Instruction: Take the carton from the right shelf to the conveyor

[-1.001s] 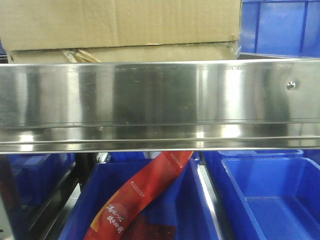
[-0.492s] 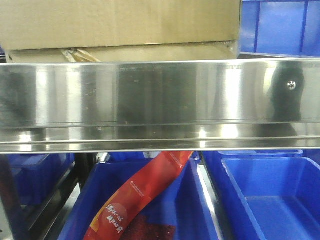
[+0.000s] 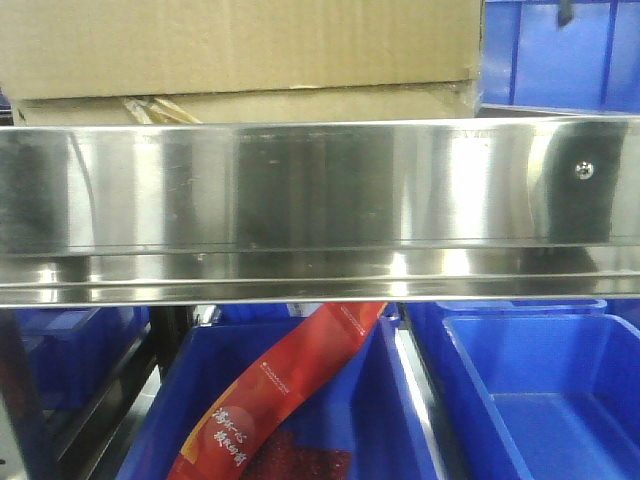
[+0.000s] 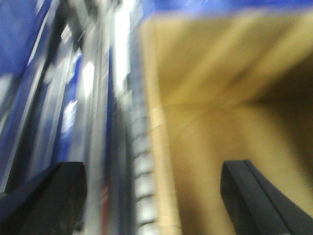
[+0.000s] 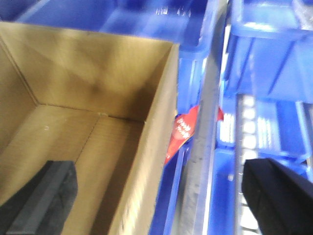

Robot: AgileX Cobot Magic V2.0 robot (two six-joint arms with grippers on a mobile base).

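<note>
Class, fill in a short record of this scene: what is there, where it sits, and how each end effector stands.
Carton: open-topped, nothing seen inside, resting on the steel shelf
Left end effector: open, one finger inside the carton and one outside, straddling a wall; view blurred
Right end effector: open, straddling a carton wall in the same way
Below the shelf: blue bins, one holding a red packet
Conveyor: beside the carton

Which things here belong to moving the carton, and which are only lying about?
For the job: carton; steel shelf holding it; left tool; right tool. The conveyor is beside the carton.
Lying about: blue bins; red packet in one bin.
</note>
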